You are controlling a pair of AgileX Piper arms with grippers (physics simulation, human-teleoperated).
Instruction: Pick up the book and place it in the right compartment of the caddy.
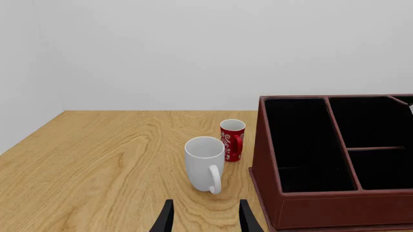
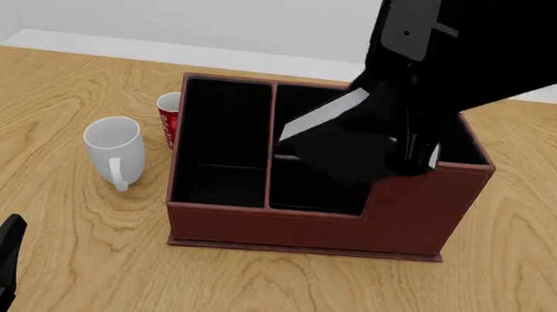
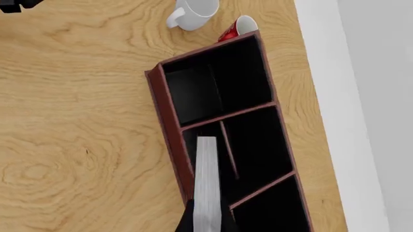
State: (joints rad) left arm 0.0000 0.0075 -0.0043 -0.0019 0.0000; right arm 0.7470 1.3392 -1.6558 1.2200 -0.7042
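Holding the book (image 3: pixel 207 183) tight, the right pincer (image 3: pixel 206 220) hangs over the caddy (image 2: pixel 301 232), and its dark arm hides much of the right compartment (image 2: pixel 466 148). Low and near, the left pincer (image 1: pixel 204 217) is open, holding nothing. Farther off, a white mug (image 2: pixel 115 148) and red mug (image 2: pixel 167 117) stand on the wooden table (image 2: pixel 35 200), white wall behind.

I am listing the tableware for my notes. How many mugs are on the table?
2. The white mug stands left of the caddy; the red mug stands behind it, close to the caddy's left wall. The right arm may hide others.
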